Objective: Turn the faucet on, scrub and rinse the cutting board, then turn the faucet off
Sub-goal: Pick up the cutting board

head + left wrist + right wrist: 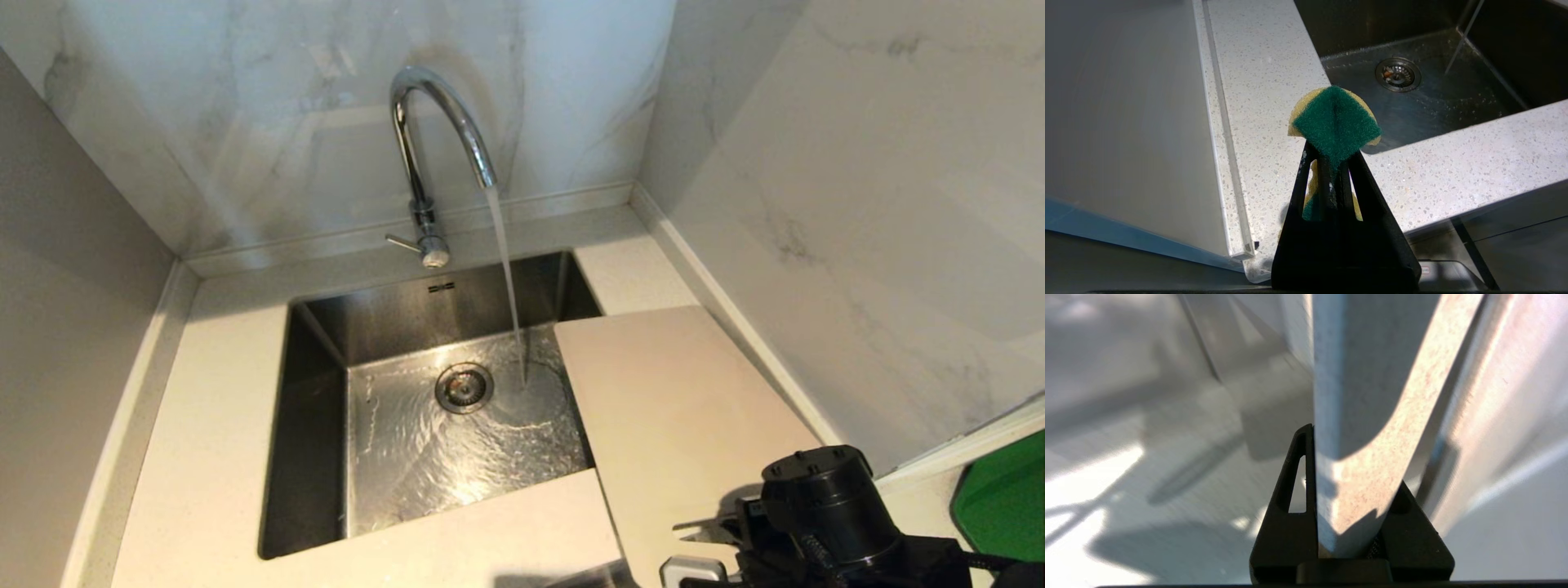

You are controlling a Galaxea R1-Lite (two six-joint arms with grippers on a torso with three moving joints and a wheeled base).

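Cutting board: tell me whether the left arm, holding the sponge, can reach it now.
Probably yes: the left gripper grips the sponge beside the sink, nothing between, and the right gripper holds the cutting board.

white marble walls [857,180] meet in a corner. a pale speckled worktop [204,457] holds a shiny steel sink [318,408].

The left gripper [1333,134] is clamped on a folded green-and-yellow scouring sponge [1336,124], which bulges out past the black fingertips (the green side faces the camera). Beyond the jaws lie a pale speckled stone countertop [1261,81] and a wet stainless steel sink basin [1437,106] with a round metal drain strainer [1398,74].
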